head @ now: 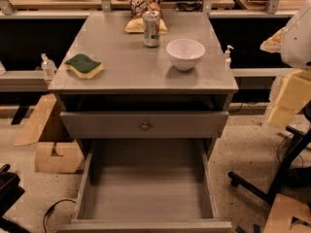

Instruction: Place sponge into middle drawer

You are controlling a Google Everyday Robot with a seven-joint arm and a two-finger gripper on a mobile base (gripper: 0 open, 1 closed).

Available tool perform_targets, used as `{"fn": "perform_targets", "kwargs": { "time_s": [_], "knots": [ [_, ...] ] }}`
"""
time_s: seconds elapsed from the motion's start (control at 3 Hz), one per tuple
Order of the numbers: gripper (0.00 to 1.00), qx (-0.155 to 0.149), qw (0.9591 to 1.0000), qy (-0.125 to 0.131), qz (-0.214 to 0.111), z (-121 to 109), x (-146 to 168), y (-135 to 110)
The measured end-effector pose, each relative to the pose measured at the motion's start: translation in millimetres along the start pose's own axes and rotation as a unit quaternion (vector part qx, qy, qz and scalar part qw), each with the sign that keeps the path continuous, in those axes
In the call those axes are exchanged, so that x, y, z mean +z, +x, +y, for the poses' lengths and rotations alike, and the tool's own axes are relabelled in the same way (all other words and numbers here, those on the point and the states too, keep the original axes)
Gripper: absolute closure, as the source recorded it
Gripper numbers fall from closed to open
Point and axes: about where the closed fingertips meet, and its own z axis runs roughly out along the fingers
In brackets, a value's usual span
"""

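Observation:
The sponge [84,65], yellow foam with a dark green scrub layer on top, lies on the left side of the grey cabinet top [131,76], near its front edge. The middle drawer [146,191] is pulled out wide open below, with a bare flat floor. My gripper [287,98] shows as pale yellow blocks under a white arm part [297,33] at the right edge of the view. It is far to the right of the sponge and beside the cabinet, holding nothing that I can see.
A white bowl [185,53], a drink can [151,28] and a chip bag [145,8] stand on the cabinet top. A drawer front with a round knob [145,126] sits above the open drawer. Cardboard pieces [53,152] lie left; a black stand [286,174] right.

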Motion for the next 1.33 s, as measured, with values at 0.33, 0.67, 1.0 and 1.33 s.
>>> {"fn": "perform_targets", "kwargs": {
  "time_s": [0.33,0.67,1.0,1.33],
  "knots": [
    [0.0,0.0,1.0,0.0,0.0,0,0,0],
    [0.0,0.002,0.9992,0.013,-0.036,-9,14,-16],
    [0.0,0.013,0.9849,0.017,-0.172,-43,68,-78],
    [0.0,0.053,0.9654,0.02,-0.255,-58,99,-118]
  ]
}}
